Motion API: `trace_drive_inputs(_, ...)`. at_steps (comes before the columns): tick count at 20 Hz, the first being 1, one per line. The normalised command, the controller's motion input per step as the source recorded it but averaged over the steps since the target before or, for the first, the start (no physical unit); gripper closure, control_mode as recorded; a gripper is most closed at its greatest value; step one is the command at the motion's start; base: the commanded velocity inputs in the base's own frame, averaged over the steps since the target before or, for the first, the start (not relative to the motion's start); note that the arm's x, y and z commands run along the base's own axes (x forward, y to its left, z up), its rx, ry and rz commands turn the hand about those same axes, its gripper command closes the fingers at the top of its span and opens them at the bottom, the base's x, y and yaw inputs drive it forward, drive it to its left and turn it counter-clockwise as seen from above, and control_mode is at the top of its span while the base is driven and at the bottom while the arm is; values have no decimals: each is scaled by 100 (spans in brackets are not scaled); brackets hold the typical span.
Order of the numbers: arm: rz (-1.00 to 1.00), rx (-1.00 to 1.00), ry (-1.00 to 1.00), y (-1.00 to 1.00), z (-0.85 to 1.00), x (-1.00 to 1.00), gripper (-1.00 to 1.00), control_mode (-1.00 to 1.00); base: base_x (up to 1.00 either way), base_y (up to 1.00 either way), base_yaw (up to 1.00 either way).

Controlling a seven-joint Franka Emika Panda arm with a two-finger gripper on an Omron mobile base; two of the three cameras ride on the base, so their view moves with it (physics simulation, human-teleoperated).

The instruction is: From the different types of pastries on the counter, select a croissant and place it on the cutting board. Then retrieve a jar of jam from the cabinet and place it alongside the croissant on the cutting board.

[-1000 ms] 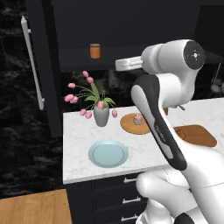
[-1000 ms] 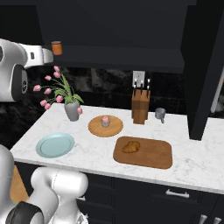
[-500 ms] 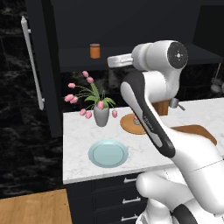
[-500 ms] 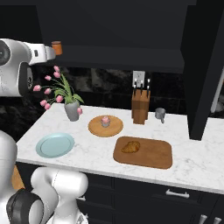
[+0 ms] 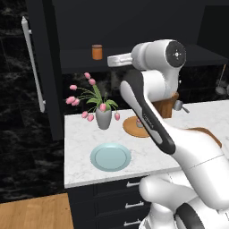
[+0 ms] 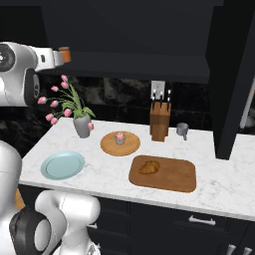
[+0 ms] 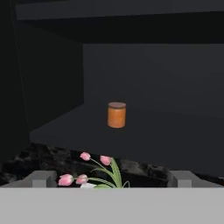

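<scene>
Cabinet [image 5: 134, 58] shelf | jar of jam [image 7: 117, 114] unmoved | gripper [image 7: 111, 179] nearer

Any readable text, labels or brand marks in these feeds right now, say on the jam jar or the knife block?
None: no readable text in these pictures.
jar of jam: plain orange side and dark lid, no label.
knife block: bare wood.
cutting board: unmarked.

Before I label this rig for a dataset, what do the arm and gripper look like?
The arm has glossy white rounded shells, with dark grey bands and a round dark joint cap bearing a small pale mark. The gripper shows two small grey blocky fingertips. No cables visible.
</scene>
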Motion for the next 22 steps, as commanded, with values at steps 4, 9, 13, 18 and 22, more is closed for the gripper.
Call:
trace_drive_inputs(4, 0, 0, 0, 8, -2, 34, -100, -100, 0, 0, 0)
trace_drive_inputs(9, 0, 0, 0, 10, -8, 21, -100, -100, 0, 0, 0)
trace_drive_inputs(13, 0, 0, 0, 7, -8, 19, -100, -100, 0, 0, 0)
trace_drive_inputs(18, 0, 0, 0, 5, -8, 24, -100, -100, 0, 0, 0)
trace_drive_inputs(22, 0, 0, 0, 4, -1, 12, -100, -100, 0, 0, 0)
